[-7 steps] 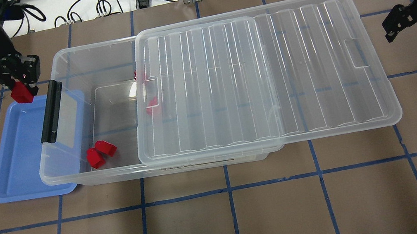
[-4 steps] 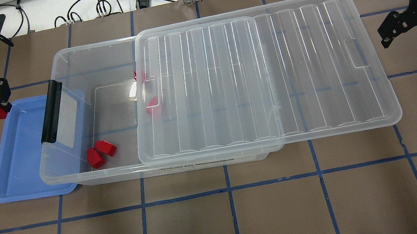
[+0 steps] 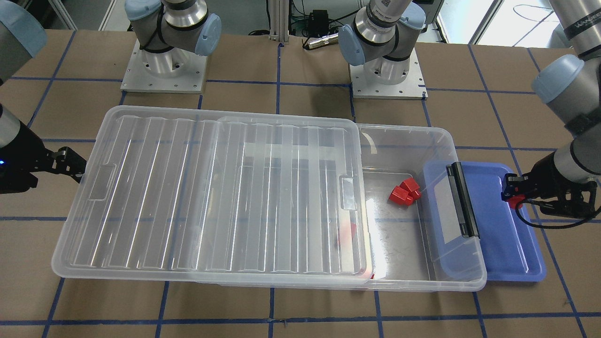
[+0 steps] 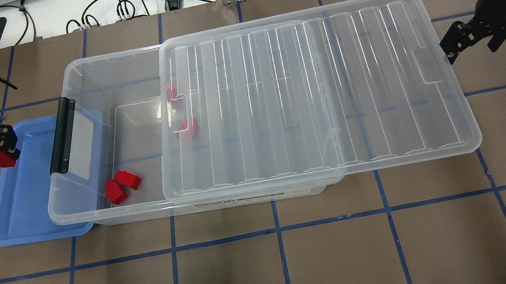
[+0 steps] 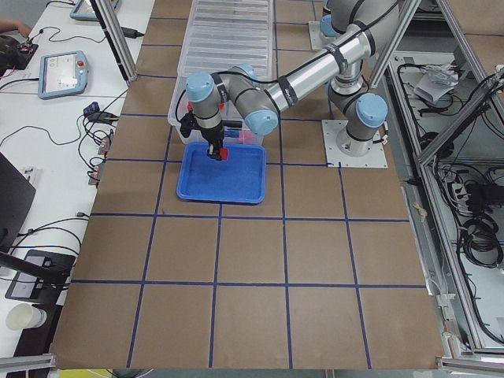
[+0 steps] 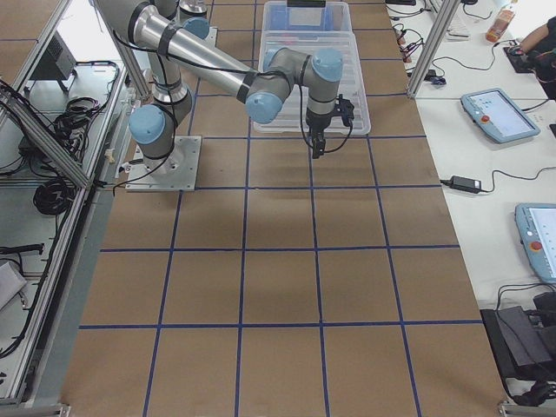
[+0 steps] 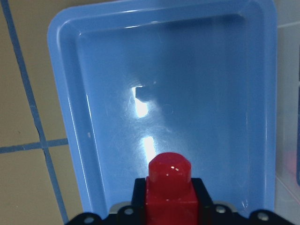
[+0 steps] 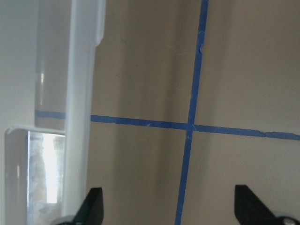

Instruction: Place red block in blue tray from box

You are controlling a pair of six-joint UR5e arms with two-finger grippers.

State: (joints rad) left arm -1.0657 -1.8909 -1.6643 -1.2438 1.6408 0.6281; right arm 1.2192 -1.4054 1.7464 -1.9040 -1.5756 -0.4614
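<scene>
Close to me, near the front wall of the box (image 4: 109, 68), two loose blocks (image 4: 128, 179) lie on the clear floor and touch each other. They are in the open part that the lid (image 4: 312, 97) does not cover. A bit farther back, two more blocks (image 4: 187, 126) show as red blurs under the edge of the lid. The lid is see-through with ribs. It lies flat on top of the box, pushed toward my right side, so it sticks out past that end. At the open end, a black latch (image 4: 62, 136) sits on the rim of the box. The blue tray (image 4: 23, 198) lies flat on the table (image 4: 283, 269) just beside that end, and from above the rim of the box covers its near side. My left gripper (image 4: 0, 150) is over the tray, close to the tray's outer rim, away from the box. Its two fingers squeeze the red block (image 7: 169, 187) between them, with the round stub poking out past the fingertips. The block does not touch the tray floor. Far off at the other end, my right gripper (image 8: 169, 208) hangs over the brown table just beside the lid's edge, with its fingers wide apart and nothing in them.
</scene>
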